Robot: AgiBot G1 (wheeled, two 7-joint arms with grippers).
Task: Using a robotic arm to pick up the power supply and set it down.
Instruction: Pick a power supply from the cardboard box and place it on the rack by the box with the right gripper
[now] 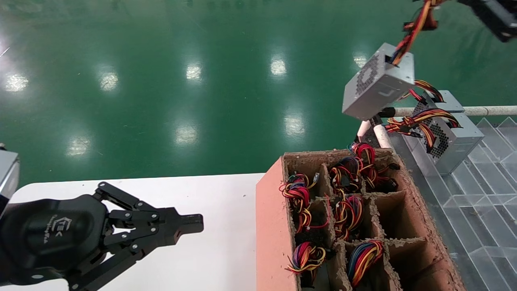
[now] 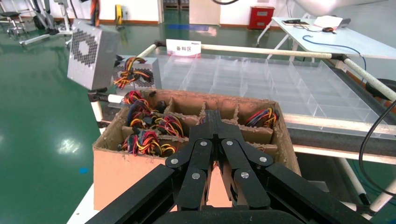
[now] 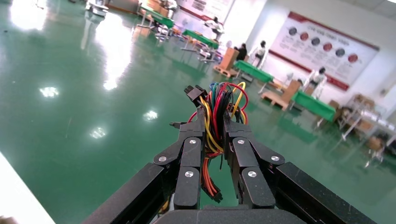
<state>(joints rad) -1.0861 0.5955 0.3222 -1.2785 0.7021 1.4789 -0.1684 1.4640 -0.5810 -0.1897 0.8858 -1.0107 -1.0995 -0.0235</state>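
Head view: our right black linked-finger gripper [image 3: 215,135] clamps the wire bundle [image 3: 219,105], silver-grey fan-grilled power supply [image 1: 377,85] dangling at 1 o'clock; next, we lower it. Left gripper [image 1: 190,224] closed, idle.

Matt grey sheet-metal power supply [image 1: 377,85] above a rough, frayed cardboard box [image 1: 274,226], a smooth white table [image 1: 218,250] and glossy green floor [image 1: 161,81].

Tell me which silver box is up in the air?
The power supply dangling by its wire bundle from the right gripper. The other two silver boxes rest on the clear tray.
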